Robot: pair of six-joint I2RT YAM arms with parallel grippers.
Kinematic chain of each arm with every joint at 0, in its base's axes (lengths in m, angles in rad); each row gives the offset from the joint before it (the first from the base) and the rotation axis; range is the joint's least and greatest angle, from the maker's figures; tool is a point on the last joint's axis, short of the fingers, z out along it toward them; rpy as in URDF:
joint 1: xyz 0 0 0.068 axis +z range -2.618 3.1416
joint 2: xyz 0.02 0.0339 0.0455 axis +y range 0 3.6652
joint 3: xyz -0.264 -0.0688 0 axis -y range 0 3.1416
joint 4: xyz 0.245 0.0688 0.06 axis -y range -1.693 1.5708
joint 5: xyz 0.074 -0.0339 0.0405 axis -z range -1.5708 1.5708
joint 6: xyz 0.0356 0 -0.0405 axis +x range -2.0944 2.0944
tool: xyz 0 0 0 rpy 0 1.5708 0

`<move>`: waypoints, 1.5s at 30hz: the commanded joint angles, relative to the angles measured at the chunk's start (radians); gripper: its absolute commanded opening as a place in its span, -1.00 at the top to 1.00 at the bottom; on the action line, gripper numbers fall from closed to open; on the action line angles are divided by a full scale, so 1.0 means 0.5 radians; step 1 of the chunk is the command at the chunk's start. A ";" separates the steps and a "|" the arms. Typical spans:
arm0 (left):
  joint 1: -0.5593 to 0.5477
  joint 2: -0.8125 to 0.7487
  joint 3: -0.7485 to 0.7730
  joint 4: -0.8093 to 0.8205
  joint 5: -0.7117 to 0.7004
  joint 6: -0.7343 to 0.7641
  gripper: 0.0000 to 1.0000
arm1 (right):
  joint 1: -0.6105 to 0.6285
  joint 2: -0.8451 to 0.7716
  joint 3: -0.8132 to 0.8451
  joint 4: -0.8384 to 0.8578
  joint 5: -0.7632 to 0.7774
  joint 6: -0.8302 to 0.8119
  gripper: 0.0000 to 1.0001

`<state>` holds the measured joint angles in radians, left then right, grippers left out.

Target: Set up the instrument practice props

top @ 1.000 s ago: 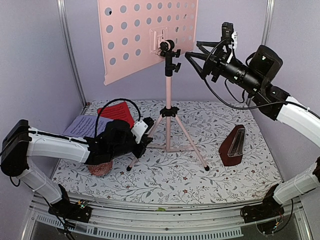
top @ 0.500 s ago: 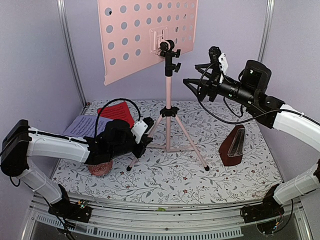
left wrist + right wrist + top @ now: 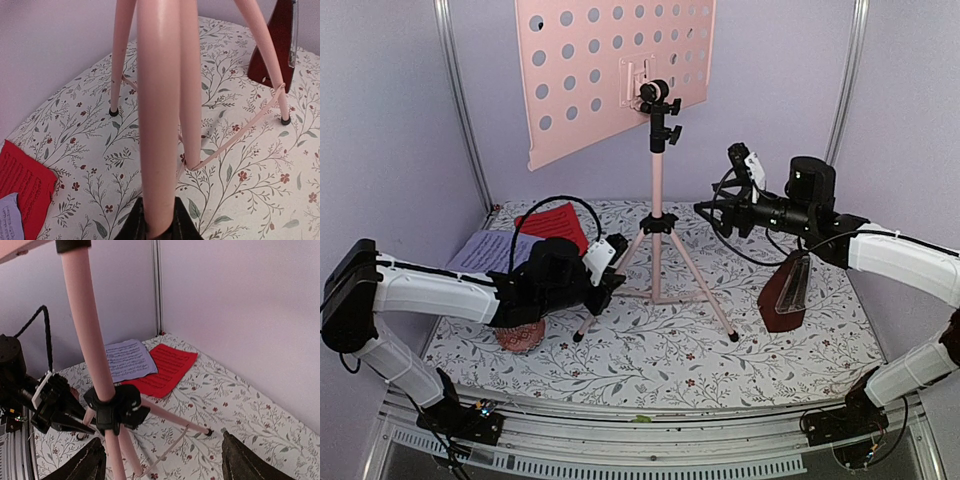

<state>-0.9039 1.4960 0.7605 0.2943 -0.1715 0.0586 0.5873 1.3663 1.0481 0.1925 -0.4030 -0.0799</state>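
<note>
Stand (image 3: 657,180): pink tripod, upright at centre of the floral desk (image 3: 670,360), all three feet down. Perforated panel (image 3: 610,70) at top of stand, tilted, left corner lower.

L pincer (image 3: 159,227): closed on the stand's front-left leg, partway down it. L arm lies low along the desk, left of stand.

R pincer (image 3: 162,450): open, fingers wide apart, nothing betw. them. It hangs in air just right of the stand's pole, approx. level w/ the black hub (image 3: 658,224) where the legs meet, pointing toward the pole, not touching.

Metronome (image 3: 786,292): dark red pyramid, upright on desk, right of stand, outside its front-right leg and under the R arm.

Pages: red page (image 3: 558,222) and lavender page (image 3: 478,250) flat on desk, behind-left of stand, edges overlapping; near parts hidden by L arm in top view.
</note>
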 commanded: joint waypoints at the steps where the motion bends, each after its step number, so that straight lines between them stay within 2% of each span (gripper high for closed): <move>1: 0.054 -0.023 0.009 -0.251 -0.030 -0.055 0.58 | 0.007 -0.034 -0.283 0.078 -0.064 0.264 -0.59; 9: 0.058 -0.145 0.062 -0.287 -0.050 -0.147 0.04 | 0.085 -0.070 -0.600 0.100 -0.069 0.401 -0.58; 12: 0.056 -0.214 0.093 -0.358 -0.074 -0.262 -0.04 | 0.136 -0.029 -0.633 0.108 -0.044 0.430 -0.58; 17: -0.021 -0.387 0.058 -0.534 -0.019 -0.559 -0.06 | 0.196 0.043 -0.655 0.109 0.004 0.469 -0.58; 20: -0.106 -0.427 0.009 -0.601 0.047 -0.800 0.03 | 0.200 0.057 -0.674 0.109 0.026 0.488 -0.58; 23: -0.175 -0.398 -0.017 -0.660 0.080 -1.072 0.14 | 0.207 0.064 -0.706 0.106 0.057 0.495 -0.57; 29: -0.191 -0.248 0.031 -0.856 0.019 -1.465 0.20 | 0.242 0.047 -0.766 0.088 0.120 0.518 -0.55; 36: -0.120 -0.004 0.057 -0.880 0.108 -1.527 0.21 | 0.263 0.024 -0.884 0.102 0.176 0.581 -0.54; 45: 0.131 0.168 0.096 -0.861 0.176 -1.347 0.23 | 0.322 0.025 -0.965 0.136 0.208 0.653 -0.50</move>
<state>-0.9089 1.5440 0.7742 -0.1429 -0.0891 -0.6643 0.7280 1.3907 0.5903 0.2329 -0.3202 0.2176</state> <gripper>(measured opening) 0.386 0.756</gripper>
